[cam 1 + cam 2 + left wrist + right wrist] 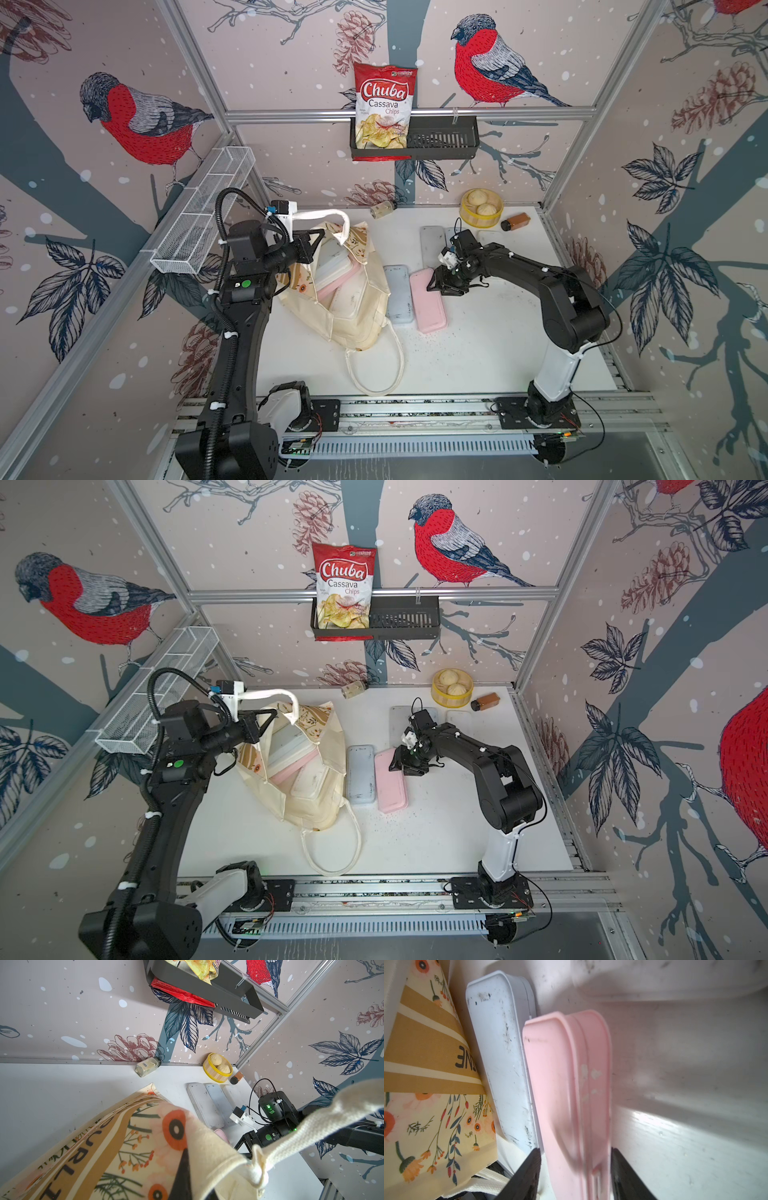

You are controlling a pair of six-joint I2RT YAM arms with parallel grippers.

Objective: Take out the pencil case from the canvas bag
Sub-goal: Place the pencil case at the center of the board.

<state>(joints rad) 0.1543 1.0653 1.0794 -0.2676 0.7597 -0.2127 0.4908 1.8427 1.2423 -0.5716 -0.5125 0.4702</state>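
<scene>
Pink pencil case point(428, 305) lies on the table right of the canvas bag point(357, 328), just beside a blue-grey case point(399, 297) — right gripper point(433, 286) jaws apart astride its far end, left gripper point(316, 243) clamped on the bag's rim — a skewed lift-off could snag and drag it.

Walls point(266, 62) are papered with bullfinch and pinecone print; aluminium framing point(291, 115) is fitted across upper centre; white tabletop point(478, 353) is speckled.

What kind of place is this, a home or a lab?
Likely a robot test booth, not a home: silver aluminium frame bars hold bird-print wall panels, and two black robot arms are mounted on a metal rail at a white tabletop.
</scene>
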